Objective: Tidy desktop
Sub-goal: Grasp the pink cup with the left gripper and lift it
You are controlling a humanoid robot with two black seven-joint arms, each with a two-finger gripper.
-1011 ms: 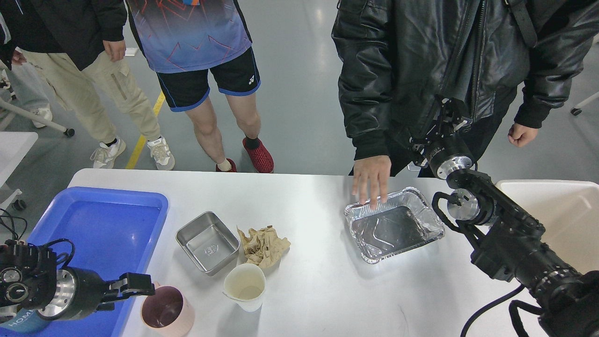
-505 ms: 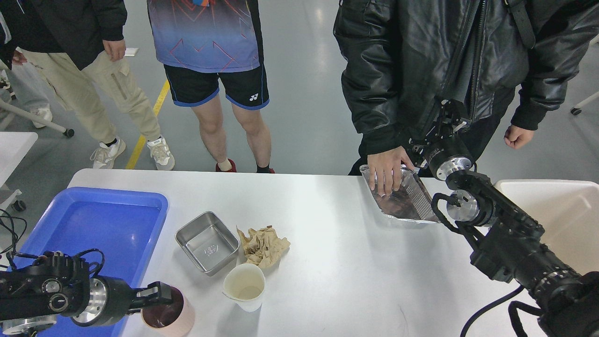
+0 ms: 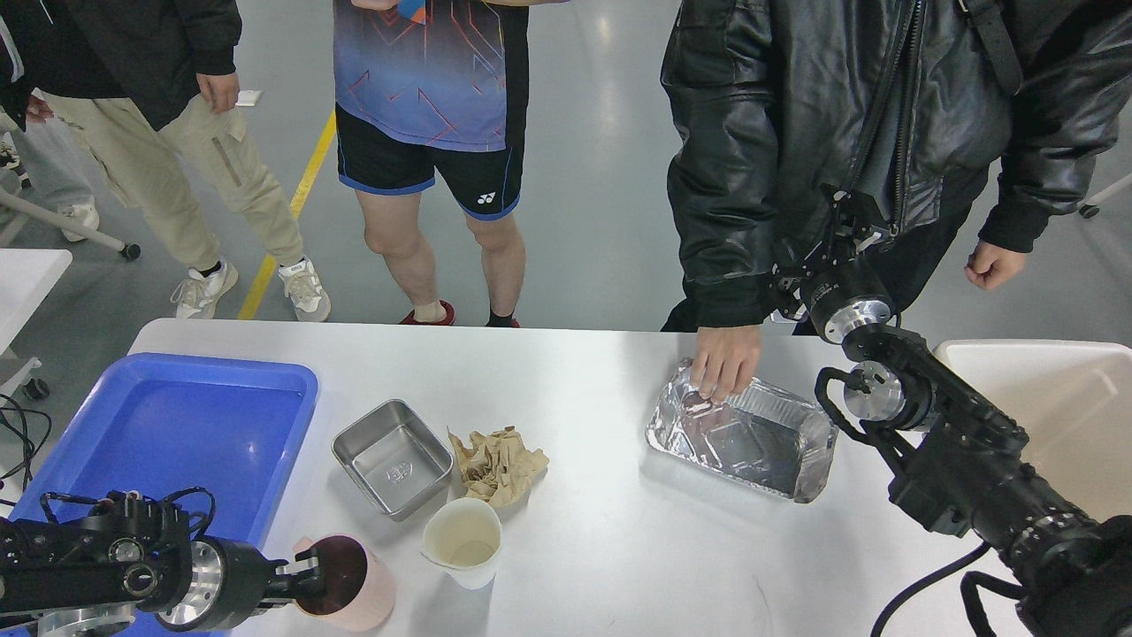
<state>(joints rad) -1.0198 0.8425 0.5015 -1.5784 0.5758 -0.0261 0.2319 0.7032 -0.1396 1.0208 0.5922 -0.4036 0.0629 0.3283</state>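
The white desktop [image 3: 601,548] carries a steel tray [image 3: 392,457], a crumpled brown paper [image 3: 497,464], a white paper cup [image 3: 462,541] and a pink cup [image 3: 349,586] with a dark inside. My left gripper [image 3: 305,579] is low at the front left. Its fingers close on the near rim of the pink cup, which tilts. My right gripper [image 3: 849,221] is raised beyond the table's far edge, dark against a black jacket, so its fingers cannot be told apart. A person's hand [image 3: 725,363] holds the rim of a foil tray [image 3: 743,438].
A blue plastic tray [image 3: 177,425] lies at the left end of the table. A beige bin [image 3: 1061,416] stands at the right end. Three people stand along the far edge, one leaning over the foil tray. My right arm [image 3: 955,451] crosses the table's right part.
My left gripper has moved right onto the pink cup's rim; the cup shifted right and tilted. The person lifted the foil tray and set it back down, turned. My right arm barely moved.
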